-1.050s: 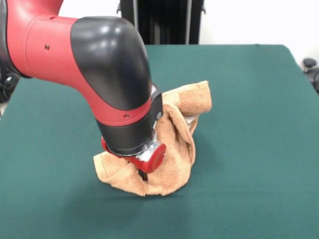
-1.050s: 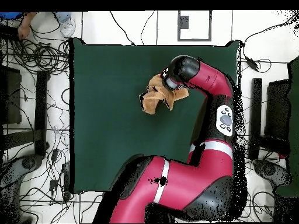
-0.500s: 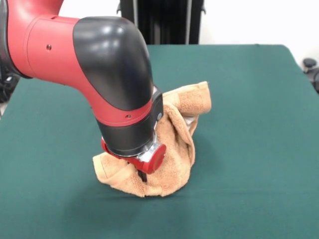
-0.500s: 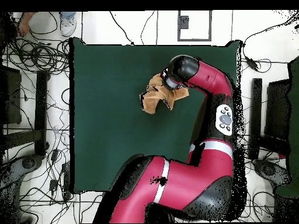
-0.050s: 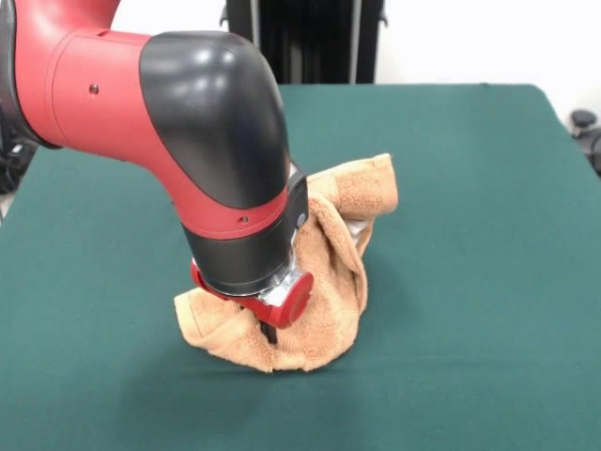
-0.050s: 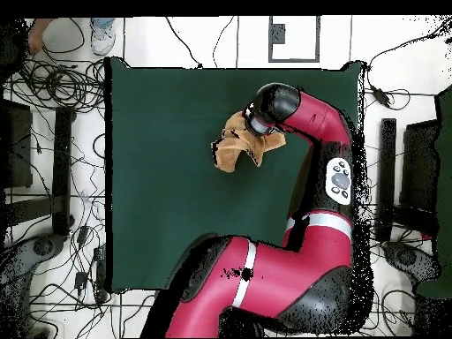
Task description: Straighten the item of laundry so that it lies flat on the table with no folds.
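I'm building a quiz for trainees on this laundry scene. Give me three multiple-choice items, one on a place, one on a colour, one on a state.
1. Where does the towel lie on the table?
A. hanging off an edge
B. well inside the edges, under the arm's wrist
C. on the floor

2. What colour is the table's cloth?
A. dark green
B. white
C. blue

3. What state is the towel in?
A. spread flat
B. neatly rolled up
C. bunched up in folds

Answers:
1 B: in the overhead view green cloth shows all round the towel, and the arm's wrist sits over it.
2 A: the table is dark green in both views.
3 C: the front view shows the towel heaped and creased, with the gripper down in it; a dark finger shows below the red cuff.
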